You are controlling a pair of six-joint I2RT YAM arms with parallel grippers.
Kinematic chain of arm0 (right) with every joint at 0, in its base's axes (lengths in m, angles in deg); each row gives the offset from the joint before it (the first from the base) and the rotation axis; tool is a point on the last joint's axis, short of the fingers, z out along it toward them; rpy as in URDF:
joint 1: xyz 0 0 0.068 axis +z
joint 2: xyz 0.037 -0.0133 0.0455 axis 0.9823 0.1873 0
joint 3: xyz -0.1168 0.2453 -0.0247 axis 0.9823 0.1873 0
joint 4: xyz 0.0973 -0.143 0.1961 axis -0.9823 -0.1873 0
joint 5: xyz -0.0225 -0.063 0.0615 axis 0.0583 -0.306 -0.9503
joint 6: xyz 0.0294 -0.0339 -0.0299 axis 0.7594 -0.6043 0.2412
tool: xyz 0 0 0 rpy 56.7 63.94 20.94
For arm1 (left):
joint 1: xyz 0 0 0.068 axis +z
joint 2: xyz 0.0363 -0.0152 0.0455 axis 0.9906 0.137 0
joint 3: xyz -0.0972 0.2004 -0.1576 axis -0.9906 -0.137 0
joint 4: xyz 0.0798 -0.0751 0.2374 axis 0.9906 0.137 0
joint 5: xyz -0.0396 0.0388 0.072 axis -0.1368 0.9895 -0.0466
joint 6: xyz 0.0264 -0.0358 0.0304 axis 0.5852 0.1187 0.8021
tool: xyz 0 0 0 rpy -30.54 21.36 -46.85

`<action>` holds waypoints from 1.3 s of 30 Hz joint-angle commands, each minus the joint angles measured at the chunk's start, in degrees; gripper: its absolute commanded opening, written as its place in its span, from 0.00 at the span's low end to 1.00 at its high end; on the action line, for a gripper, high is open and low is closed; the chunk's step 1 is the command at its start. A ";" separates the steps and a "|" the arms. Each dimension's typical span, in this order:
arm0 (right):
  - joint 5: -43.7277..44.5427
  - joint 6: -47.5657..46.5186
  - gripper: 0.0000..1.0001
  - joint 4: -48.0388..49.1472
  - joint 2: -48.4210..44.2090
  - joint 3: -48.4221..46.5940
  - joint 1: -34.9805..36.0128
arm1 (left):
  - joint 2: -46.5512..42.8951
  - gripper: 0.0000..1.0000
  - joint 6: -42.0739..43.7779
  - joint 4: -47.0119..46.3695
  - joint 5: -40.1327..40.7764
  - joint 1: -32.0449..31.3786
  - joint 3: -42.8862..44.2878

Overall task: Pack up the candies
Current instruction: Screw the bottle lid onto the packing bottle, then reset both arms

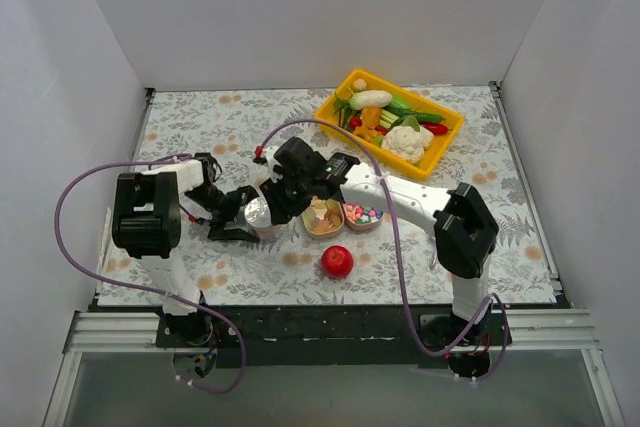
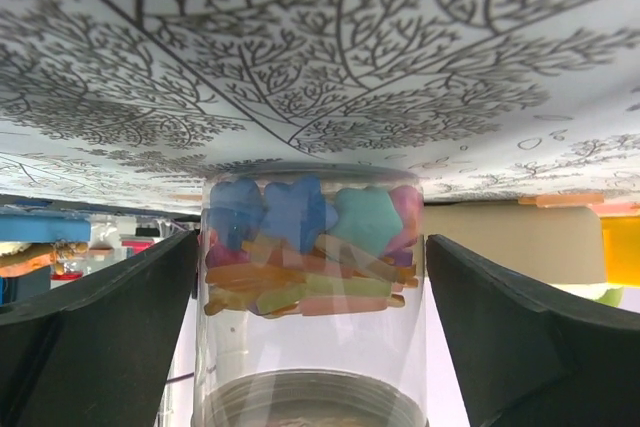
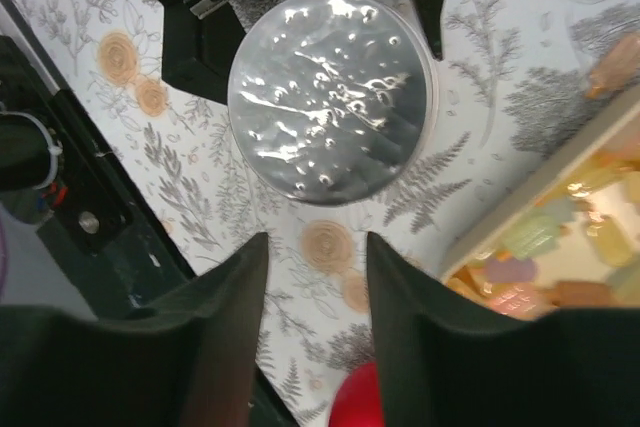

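1. Desk (image 1: 200, 127): grey leaf-print cover, white walls on three sides.
2. Left fingers (image 2: 100, 327): spread wide, one on each side of the jar (image 2: 310, 367) and just beside its glass. Whether they touch it cannot be told.
3. Jar: clear, with a silver lid (image 3: 330, 97) on. It stands upright left of centre, long axis vertical, lid upward.
4. Candies (image 2: 300, 212) in the jar: blue and teal stars, pink pieces, orange and yellow sticks, piled at the base. The sticks lie roughly crosswise to the jar's axis.
5. Right fingers (image 3: 210, 337): partly apart with nothing between them, hovering over the desk just beside the lid.
6. Bowl (image 3: 540, 179): right of the jar, holding loose candies (image 3: 560, 247) in amber, orange and pale yellow, heaped in no common direction.
7. Red apple (image 1: 337, 261): near edge, in front of the bowl.
8. Yellow tray (image 1: 442, 147): far right, holding toy vegetables.
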 commanded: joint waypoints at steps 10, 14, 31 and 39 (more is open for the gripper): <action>9.70 0.15 0.99 -1.44 -14.43 3.17 -3.02 | 6.24 0.98 5.58 2.79 5.25 -2.01 6.65; 9.53 0.59 0.98 -0.91 -15.93 5.10 -3.81 | 6.85 0.98 6.38 3.15 5.00 0.09 9.47; 27.09 10.07 0.99 -2.05 -24.19 12.49 -7.06 | -7.80 0.98 20.08 7.01 26.64 9.06 19.13; 36.59 12.62 0.98 -7.86 -25.59 15.20 -9.17 | -34.05 0.98 35.37 -7.72 30.32 8.97 21.62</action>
